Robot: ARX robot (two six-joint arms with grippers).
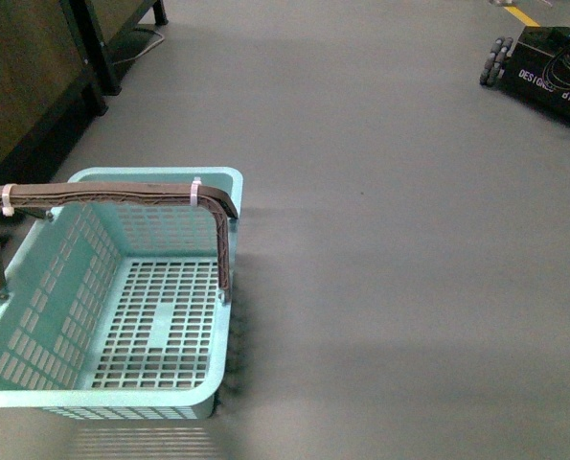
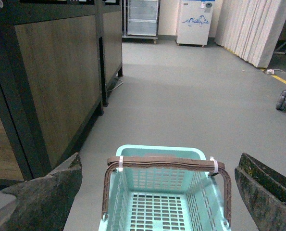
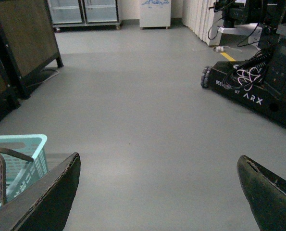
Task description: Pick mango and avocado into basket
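Grey floor point(image 1: 409, 240), wooden cabinet point(image 2: 61, 82) alongside | left gripper point(image 2: 159, 156) spread wide, holding nothing, facing the basket point(image 1: 160, 174) | right gripper point(image 3: 159, 158) likewise released, over the floor beside it | basket probably parked close for easy drops, handle point(image 1: 112, 192) upright, no fruit in what shows | mango and avocado nowhere in view; basket's near end visible in the front view.

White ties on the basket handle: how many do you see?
2. In the front view, one white tie wraps the basket handle near its left end, the other near its right end.
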